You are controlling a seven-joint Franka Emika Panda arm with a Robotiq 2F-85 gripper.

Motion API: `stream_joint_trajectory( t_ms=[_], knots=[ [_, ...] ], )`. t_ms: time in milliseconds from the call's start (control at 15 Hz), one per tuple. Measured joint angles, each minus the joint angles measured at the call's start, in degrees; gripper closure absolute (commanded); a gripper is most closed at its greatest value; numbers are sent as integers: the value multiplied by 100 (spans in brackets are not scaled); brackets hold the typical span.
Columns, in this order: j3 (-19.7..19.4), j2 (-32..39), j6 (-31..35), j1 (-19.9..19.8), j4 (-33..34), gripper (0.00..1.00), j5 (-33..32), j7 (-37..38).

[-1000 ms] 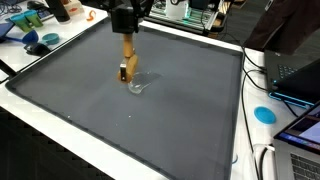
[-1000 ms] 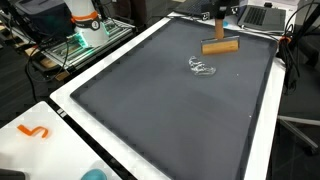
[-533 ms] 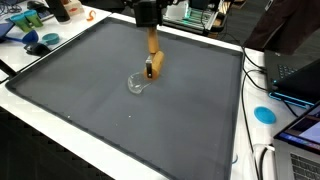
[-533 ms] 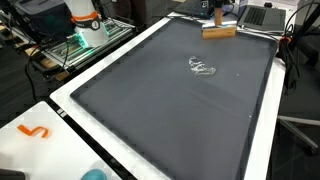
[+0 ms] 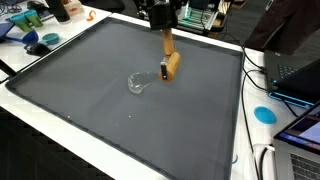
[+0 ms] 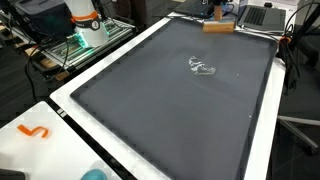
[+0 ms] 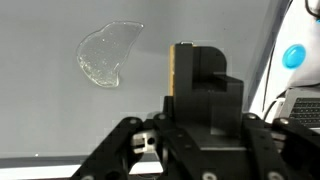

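My gripper point(image 5: 164, 30) is shut on a wooden tool point(image 5: 169, 55) with a dark lower end, which hangs above the dark grey mat point(image 5: 90, 110). A clear gel-like patch point(image 5: 137, 83) lies flat on the mat, just left of the tool's tip and apart from it. In an exterior view the tool point(image 6: 220, 27) hovers near the mat's far edge, well beyond the clear patch point(image 6: 202, 67). In the wrist view the gripper point(image 7: 197, 88) clamps the tool point(image 7: 173, 68), only its tan edge showing, and the clear patch point(image 7: 105, 55) lies to the upper left.
Blue and orange items point(image 5: 40, 40) crowd the table beyond one mat corner. A blue disc point(image 5: 264, 114), cables and a laptop point(image 5: 295, 75) lie along the opposite side. An orange hook point(image 6: 33, 131) lies on the white table; equipment point(image 6: 85, 25) stands beside the mat.
The gripper has carried the wooden tool away from above the clear patch, across the mat toward its far edge. The patch has stayed where it was.
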Motion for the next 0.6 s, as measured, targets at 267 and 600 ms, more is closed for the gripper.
stream_joint_trajectory(
  t_ms=[267, 600],
  knots=[
    [43, 8, 0, 12, -58, 76, 104, 120],
    [102, 27, 1, 33, -68, 76, 110, 298]
  ],
)
